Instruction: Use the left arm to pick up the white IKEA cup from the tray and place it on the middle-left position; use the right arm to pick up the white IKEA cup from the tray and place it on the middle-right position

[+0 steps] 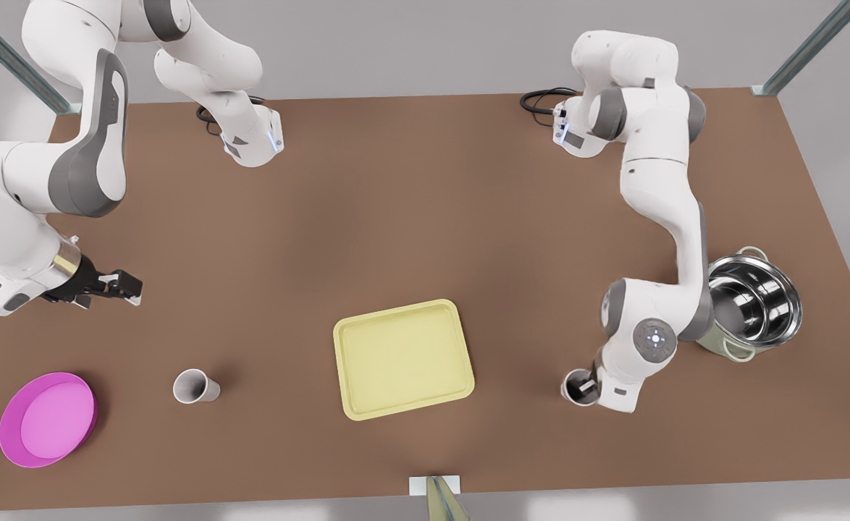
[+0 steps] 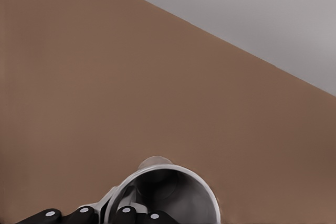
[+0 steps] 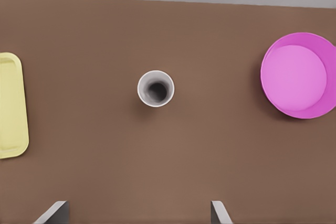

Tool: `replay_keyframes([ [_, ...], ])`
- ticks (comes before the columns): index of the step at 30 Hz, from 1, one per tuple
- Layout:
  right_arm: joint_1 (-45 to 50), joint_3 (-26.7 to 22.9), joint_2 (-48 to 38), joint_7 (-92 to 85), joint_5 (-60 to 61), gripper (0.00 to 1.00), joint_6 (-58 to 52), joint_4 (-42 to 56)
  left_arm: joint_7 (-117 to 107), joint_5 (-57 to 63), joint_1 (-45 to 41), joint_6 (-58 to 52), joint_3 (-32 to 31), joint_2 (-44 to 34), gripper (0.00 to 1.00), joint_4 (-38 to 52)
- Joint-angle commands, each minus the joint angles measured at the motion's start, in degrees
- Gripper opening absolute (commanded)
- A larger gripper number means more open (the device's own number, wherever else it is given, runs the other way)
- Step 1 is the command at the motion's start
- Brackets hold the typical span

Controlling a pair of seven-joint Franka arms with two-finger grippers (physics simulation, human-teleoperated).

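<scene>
The pale yellow tray lies empty near the table's front middle; its end also shows in the right wrist view as tray. One white cup stands upright on the table between tray and magenta dish. My right gripper, on the arm at the front view's left, hovers open behind that cup, apart from it. A second white cup stands on the table at the tray's other side. My left gripper is shut on its wall.
A magenta dish sits at the front corner on the front view's left. A steel pot stands close behind the left arm's elbow at the front view's right. Both arm bases and cables sit at the back edge.
</scene>
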Motion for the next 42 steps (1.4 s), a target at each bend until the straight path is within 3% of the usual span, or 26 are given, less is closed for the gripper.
replay_keyframes([
  [1,0.0,0.0,0.0,3.3,0.0,1.0,0.1,0.0,37.1,-1.3,2.2,-3.6,0.2,-0.3,0.18,-0.6],
  [18,-0.2,-0.1,-0.1,3.3,0.3,1.0,0.3,0.0,42.3,-0.7,4.5,6.0,0.8,4.8,0.21,-0.5],
  [19,0.1,0.0,-0.1,3.3,0.0,1.0,0.3,0.0,42.3,-0.8,4.5,6.0,0.8,4.8,0.29,-0.5],
  [20,0.0,0.0,-0.1,3.4,-0.1,1.0,0.3,0.0,42.5,-0.8,4.5,6.1,0.8,4.8,1.0,-0.2],
  [33,0.0,0.0,-0.1,3.3,0.0,1.0,0.3,0.0,43.1,0.6,4.5,3.2,0.8,3.1,1.0,-0.2],
  [40,0.1,0.0,-0.1,3.5,0.3,1.0,2.0,0.0,39.4,-0.2,4.7,-26.9,0.7,-20.7,1.0,-0.4],
  [41,0.0,0.0,-0.1,3.5,0.3,1.0,2.0,0.0,39.7,0.0,4.7,-25.3,0.5,-28.9,1.0,-9.4],
  [42,0.1,0.0,-0.1,3.5,0.3,1.0,1.9,0.0,39.7,0.0,4.7,-17.6,0.5,-39.9,1.0,-25.2],
])
